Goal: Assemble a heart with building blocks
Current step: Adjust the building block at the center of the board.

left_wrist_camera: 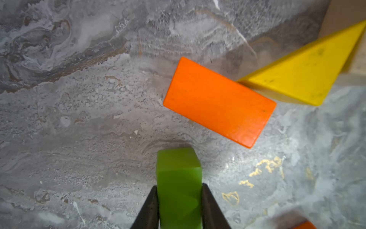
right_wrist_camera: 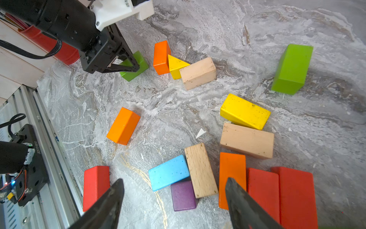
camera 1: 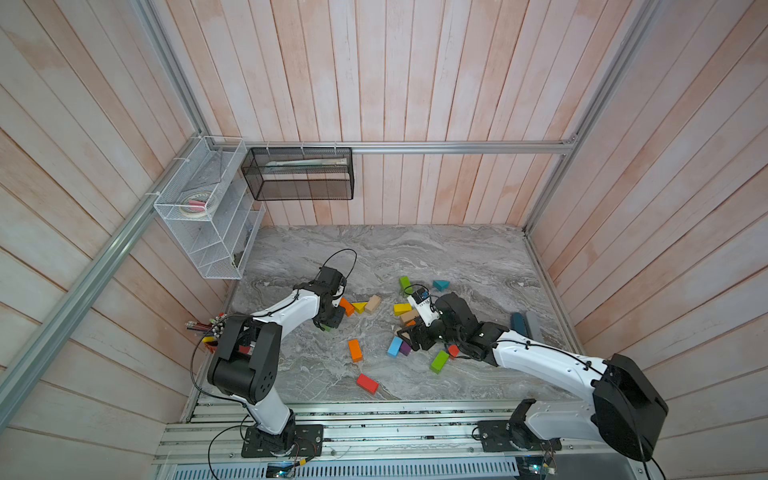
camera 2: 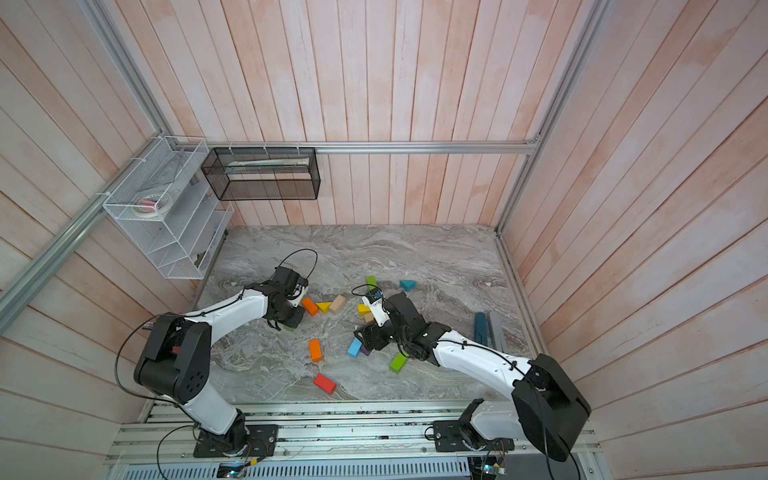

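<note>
The right gripper has its 2 dark fingers spread wide, gripping nothing, with the light-blue brick seen between them. Touching that brick lie a purple cube and a tan brick. Well apart from it, past an orange brick, the left gripper pinches a green brick resting on the marble table.

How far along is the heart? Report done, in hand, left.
Done: little; no heart shows yet, only an orange brick, yellow wedge and tan brick lying together. In hand: the left gripper is shut on a green block beside them; the right gripper is open, empty. Left: nearly everything, including the loose red brick.
</note>
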Controlling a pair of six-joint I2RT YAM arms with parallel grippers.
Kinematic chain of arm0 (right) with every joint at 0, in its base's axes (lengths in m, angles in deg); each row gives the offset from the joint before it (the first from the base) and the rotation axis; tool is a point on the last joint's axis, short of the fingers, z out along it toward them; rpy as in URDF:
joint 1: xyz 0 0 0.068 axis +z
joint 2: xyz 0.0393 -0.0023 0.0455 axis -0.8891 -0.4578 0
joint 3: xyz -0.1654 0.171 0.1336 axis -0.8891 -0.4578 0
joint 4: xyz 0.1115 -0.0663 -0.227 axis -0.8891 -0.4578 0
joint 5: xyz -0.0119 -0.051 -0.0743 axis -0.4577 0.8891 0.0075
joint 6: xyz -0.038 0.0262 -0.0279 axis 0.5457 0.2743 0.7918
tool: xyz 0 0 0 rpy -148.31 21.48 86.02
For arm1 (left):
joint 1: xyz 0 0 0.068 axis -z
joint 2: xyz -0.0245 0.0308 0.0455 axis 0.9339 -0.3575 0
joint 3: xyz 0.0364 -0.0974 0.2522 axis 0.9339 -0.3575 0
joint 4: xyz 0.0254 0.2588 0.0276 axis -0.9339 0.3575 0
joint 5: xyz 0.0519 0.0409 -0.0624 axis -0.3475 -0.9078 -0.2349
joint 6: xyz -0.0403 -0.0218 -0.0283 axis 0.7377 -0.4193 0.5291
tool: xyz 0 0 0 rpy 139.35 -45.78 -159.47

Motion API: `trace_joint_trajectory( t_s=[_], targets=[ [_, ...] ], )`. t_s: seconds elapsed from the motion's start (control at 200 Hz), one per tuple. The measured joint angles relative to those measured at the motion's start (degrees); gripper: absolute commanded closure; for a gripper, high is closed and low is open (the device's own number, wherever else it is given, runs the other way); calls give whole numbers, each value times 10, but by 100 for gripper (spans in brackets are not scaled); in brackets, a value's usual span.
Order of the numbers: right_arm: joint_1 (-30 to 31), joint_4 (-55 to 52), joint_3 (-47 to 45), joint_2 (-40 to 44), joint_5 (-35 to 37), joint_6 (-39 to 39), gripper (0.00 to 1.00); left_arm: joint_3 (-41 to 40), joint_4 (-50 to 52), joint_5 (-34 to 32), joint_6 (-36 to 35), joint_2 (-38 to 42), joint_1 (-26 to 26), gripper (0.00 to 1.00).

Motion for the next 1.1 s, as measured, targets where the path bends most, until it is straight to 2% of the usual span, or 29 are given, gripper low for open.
trace_joint_trajectory(
  t_s=[0.065,0.175,0.345,0.485,0.59,0.66,0.85,0.98,1.1],
  targets=[
    [0,2,-1,0,-3,0,20,0,0,0,-2,0,-2,58],
    [-1,2,-1,0,-5,0,20,0,0,0,2,0,-5,46],
    [-1,2,-1,0,-6,0,20,0,0,3,12,4,-6,43],
    [-1,2,-1,0,-6,0,20,-6,5,19,50,32,-6,43],
    [-1,2,-1,0,-6,0,20,-21,9,39,108,74,-6,43],
    [-1,2,-1,0,-6,0,20,-37,11,41,157,104,-6,48],
    [-1,2,-1,0,-11,-2,20,-97,18,41,333,186,-6,44],
    [-1,2,-1,0,-16,-4,20,-127,12,53,421,198,-6,44],
    [-1,2,-1,0,-19,-4,20,-143,-5,64,459,188,-6,47]
  ],
)
